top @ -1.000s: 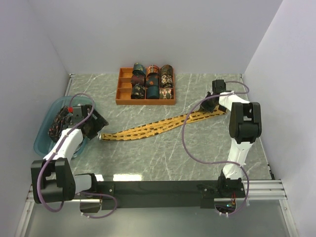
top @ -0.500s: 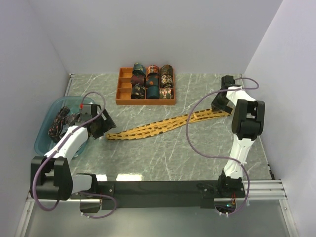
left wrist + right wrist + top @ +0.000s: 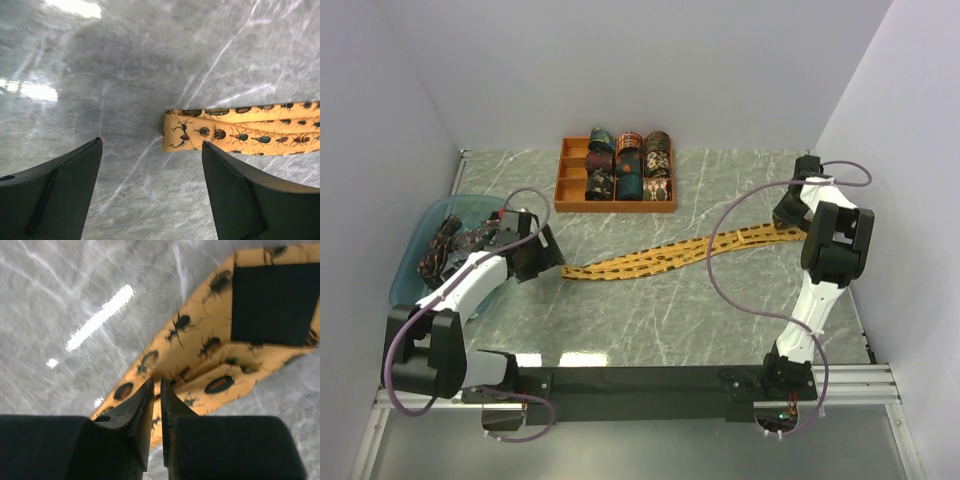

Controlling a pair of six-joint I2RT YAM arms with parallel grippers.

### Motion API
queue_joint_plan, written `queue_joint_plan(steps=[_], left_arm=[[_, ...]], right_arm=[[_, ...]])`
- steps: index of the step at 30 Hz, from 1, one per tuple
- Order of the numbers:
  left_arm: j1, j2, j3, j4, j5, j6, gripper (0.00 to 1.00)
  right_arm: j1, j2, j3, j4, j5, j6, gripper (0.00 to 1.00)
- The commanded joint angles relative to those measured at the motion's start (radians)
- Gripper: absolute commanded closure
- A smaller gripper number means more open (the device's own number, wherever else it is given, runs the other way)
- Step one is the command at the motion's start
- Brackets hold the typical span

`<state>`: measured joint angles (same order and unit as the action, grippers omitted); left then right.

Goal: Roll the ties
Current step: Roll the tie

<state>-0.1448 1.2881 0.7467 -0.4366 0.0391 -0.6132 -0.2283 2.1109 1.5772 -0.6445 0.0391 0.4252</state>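
On the marble surface (image 3: 650, 330) near the arms, a mustard-gold tie (image 3: 660, 258) lay stretched L to R. Left end effector (image 3: 150, 147) gaped wide, empty, just short of the tie's left end. Right end effector (image 3: 156, 390) was pinched tight on its right end. Farther back, orange tray (image 3: 615, 207) w/ rolled ties (image 3: 630, 170).

My right gripper (image 3: 156, 394) pinches the mustard tie (image 3: 195, 347), fingertips nearly together. A black label (image 3: 272, 302) sits on its beetle-printed fabric, over the marble table (image 3: 55, 295).

Left pincer (image 3: 151, 150) wide, right pincer (image 3: 156, 390) tight
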Motion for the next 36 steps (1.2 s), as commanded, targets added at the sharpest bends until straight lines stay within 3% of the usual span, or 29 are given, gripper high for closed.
queue_joint_plan(steps=[1, 6, 16, 21, 25, 36], left_arm=[[-0.029, 0.02, 0.042, 0.022, 0.013, 0.026, 0.15], [-0.052, 0.048, 0.063, 0.042, 0.005, 0.02, 0.19], [-0.052, 0.077, 0.082, 0.073, -0.022, -0.008, 0.32], [-0.052, 0.092, 0.08, 0.078, -0.015, 0.001, 0.35], [-0.052, 0.077, 0.066, 0.09, -0.015, 0.003, 0.34], [-0.052, 0.062, 0.039, 0.121, -0.008, 0.021, 0.32]], right_arm=[[0.03, -0.15, -0.09, 0.072, 0.005, -0.025, 0.82], [0.133, -0.393, -0.264, 0.18, -0.059, 0.018, 0.65], [0.596, -0.612, -0.562, 0.229, -0.087, 0.029, 0.55], [0.794, -0.565, -0.576, 0.24, -0.041, 0.049, 0.55], [0.874, -0.49, -0.568, 0.269, 0.008, 0.063, 0.56], [0.949, -0.322, -0.476, 0.287, 0.015, 0.055, 0.57]])
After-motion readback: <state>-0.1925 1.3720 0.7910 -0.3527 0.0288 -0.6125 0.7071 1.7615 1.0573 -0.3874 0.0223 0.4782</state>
